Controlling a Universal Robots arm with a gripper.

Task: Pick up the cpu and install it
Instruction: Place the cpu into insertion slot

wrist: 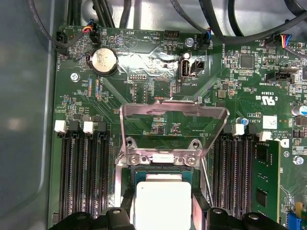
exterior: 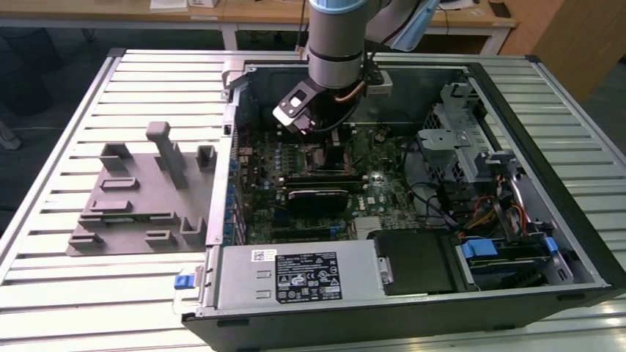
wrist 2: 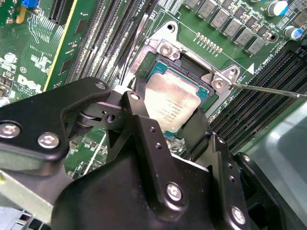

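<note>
The cpu (wrist 2: 173, 101), a flat silvery square chip with a pale rim, sits low over the black-framed socket (wrist 2: 164, 49) on the green motherboard. My gripper (wrist 2: 170, 112) has a black finger against each of two opposite cpu edges, so it is shut on the chip. In the first wrist view the cpu (wrist: 163, 203) lies between the fingers (wrist: 128, 211), and the socket's metal load plate (wrist: 172, 120) stands swung open beyond it. In the exterior view my gripper (exterior: 318, 136) reaches down into the open computer case.
A thin retention lever (wrist 2: 268, 89) sticks out beside the socket. Memory slots (wrist: 86, 172) flank it on both sides, one holding a module (wrist: 264, 177). The case holds a power supply (exterior: 293, 275) and drive cage (exterior: 459, 139). A grey plastic tray (exterior: 137, 198) lies on the slatted table.
</note>
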